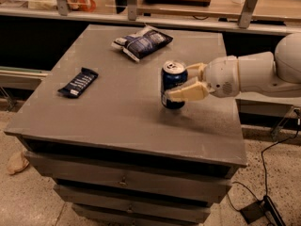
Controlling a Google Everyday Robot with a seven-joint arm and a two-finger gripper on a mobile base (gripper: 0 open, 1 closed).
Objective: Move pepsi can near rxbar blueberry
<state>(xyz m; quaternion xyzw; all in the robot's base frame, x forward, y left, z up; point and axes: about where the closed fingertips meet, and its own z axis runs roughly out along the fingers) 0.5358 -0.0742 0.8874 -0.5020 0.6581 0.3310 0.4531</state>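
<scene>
Grey and matte, the counter [117, 121] carries three things: one pepsi can [173, 81], one rxbar blueberry [78, 82] and one puffy dark-blue crinkled bag [142, 42]. The pepsi can stands upright right of the counter's middle, silver top up, a white label patch low on its left side; whether its base rests on the surface or hangs just clear of it cannot be told. The single pincer [179, 83] reaches in from the right at the end of a white arm [254, 72] and pinches the can: one cream finger [187, 93] lies across the can's near side and the other [195, 69] presses against its far right side, the two spread only as wide as the can between them. The rxbar blueberry lies flat near the left edge, well apart from the can, its white end toward the front. The bag lies at the back of the counter, beyond the can and apart from it. Below the top, the counter front shows stacked drawers [127, 178]
</scene>
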